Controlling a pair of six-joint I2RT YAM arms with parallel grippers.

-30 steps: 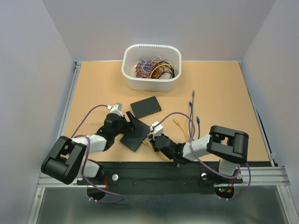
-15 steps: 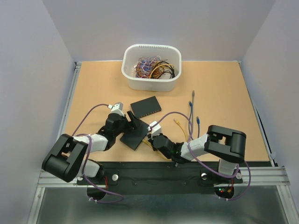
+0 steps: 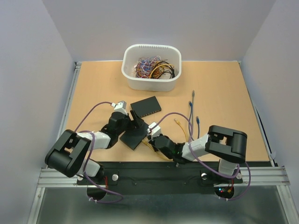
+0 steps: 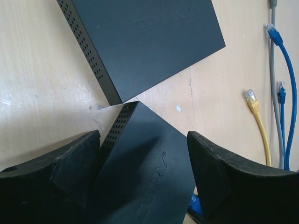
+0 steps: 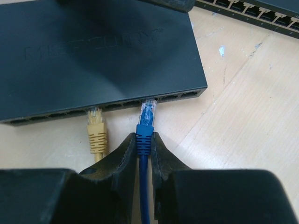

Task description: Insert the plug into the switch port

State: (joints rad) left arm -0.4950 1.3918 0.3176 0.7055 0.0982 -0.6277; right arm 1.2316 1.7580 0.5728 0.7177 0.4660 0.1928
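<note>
The near black switch (image 3: 133, 137) lies at the table's front, ports facing my right gripper. My left gripper (image 3: 132, 125) is open, its fingers either side of the switch (image 4: 145, 172); I cannot tell if they press it. My right gripper (image 3: 152, 136) is shut on the blue plug (image 5: 147, 123) just behind its clear tip. The tip is at the mouth of a port in the switch's (image 5: 93, 51) front row, to the right of a yellow plug (image 5: 96, 126) seated in another port. The fingertips (image 5: 128, 142) clamp the blue boot.
A second black switch (image 3: 145, 106) lies just beyond the first, its corner nearly touching it (image 4: 149, 42). Loose grey, blue and yellow cables (image 3: 191, 112) lie to the right (image 4: 285, 70). A white bin (image 3: 149, 85) of tangled cables stands at the back.
My left arm has reached further forward and right over the near switch. My right gripper has edged left towards the switch's port side with the blue plug.
</note>
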